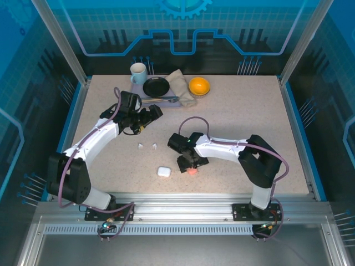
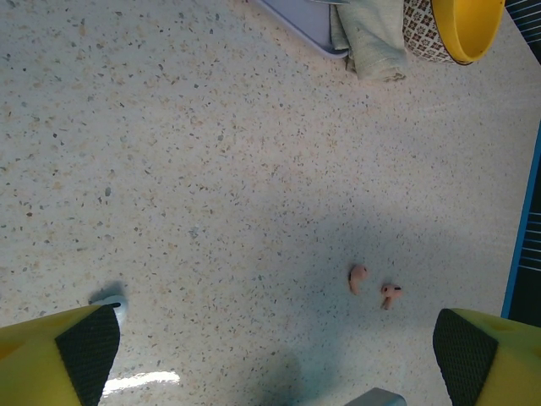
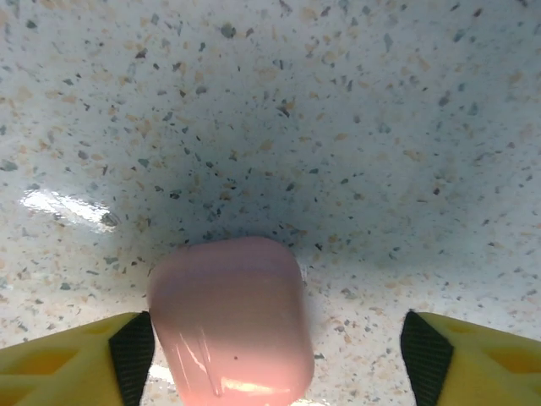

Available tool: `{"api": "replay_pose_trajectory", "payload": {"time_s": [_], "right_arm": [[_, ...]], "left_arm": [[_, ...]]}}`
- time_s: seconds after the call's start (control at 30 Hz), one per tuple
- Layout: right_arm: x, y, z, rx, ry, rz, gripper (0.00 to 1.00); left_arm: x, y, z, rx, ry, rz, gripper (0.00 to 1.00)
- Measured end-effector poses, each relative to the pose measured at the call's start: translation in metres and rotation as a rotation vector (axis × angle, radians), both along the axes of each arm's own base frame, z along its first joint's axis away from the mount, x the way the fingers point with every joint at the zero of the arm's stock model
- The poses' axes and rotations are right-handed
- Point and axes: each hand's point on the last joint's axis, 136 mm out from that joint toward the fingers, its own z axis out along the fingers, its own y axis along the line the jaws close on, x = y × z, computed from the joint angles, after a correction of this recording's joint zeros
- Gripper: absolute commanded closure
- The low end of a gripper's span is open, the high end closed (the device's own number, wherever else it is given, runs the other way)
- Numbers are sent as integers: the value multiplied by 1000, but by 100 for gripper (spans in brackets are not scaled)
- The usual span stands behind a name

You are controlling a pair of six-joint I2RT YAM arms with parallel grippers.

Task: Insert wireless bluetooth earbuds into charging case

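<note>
Quick note on the buds job. Right jaws were down at the desk (image 3: pixel 355 127), straddling the pink case (image 3: pixel 228 321). They were spread wide and not clamped: one pad (image 3: pixel 131 355) looked right up against the case, the other pad (image 3: pixel 427 351) had a clear gap. So nothing actually held, imo. Left jaws were spread all the way w/ nothing between them, hovering over bare desk. The two pink earbuds (image 2: pixel 357 277) lay loose just ahead of them, nearer one finger than the other. Two white earbuds (image 1: pixel 141 146) sat between the left and right jaws, closer to the left pair. White case (image 1: pixel 163 172) lay just beside the right jaws.

Step in hand, I'd say: grabbing the pink case, prob to steady or open it. No bud was in a case yet, so early days. Next move needs the right jaws centred on the case before squeezing, else it'd skid sideways, it's smooth n rounded. Then left has to pinch a tiny bud, fiddly.
</note>
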Motion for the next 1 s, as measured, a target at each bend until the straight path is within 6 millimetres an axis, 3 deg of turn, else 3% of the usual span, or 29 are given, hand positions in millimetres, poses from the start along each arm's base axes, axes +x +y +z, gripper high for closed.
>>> {"api": "replay_pose_trajectory", "payload": {"time_s": [0.3, 0.57, 0.9, 0.97, 1.0], "right_arm": [[-5, 7, -14, 41, 33, -23, 40], [-9, 3, -16, 116, 32, -188, 57], [-35, -50, -16, 154, -2, -668, 54], [-38, -55, -16, 182, -8, -763, 48], [-37, -56, -16, 202, -11, -811, 39]], "left_arm": [[0, 0, 0, 0, 1, 0, 1], [0, 0, 0, 0, -1, 0, 1], [1, -2, 1, -10, -4, -7, 1], [1, -3, 0, -12, -4, -9, 1], [1, -3, 0, -14, -1, -10, 1]]}}
